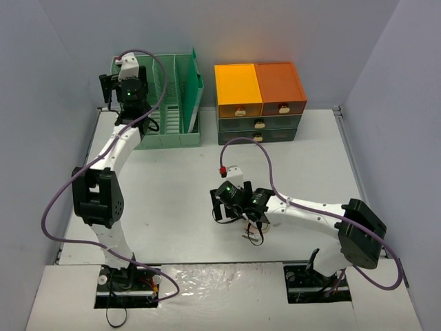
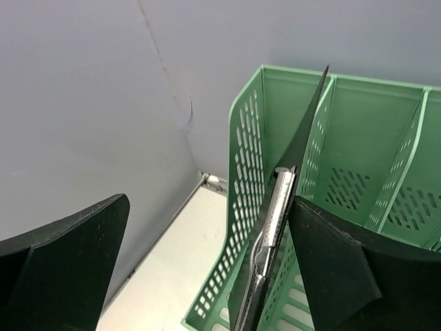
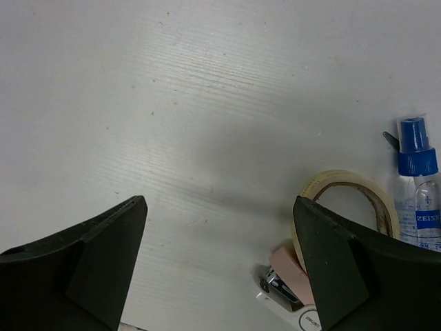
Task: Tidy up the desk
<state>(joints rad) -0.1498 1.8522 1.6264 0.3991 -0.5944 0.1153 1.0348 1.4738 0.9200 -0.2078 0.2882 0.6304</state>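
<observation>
Desk (image 1: 172,179) looks flat, matte off-white; left gripper (image 2: 210,201) and right gripper (image 3: 220,201) jaws gape wide.

desk (image 1: 172,196): flat off-white rectangular top, thin metal rails along edges

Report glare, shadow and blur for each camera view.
Top view: the drawer unit glows bright yellow on the left half of its top, as if overexposed. Left wrist view: the file rack is sharp and the metal clip glints. Right wrist view: a soft, broad shadow lies on the desk.
</observation>
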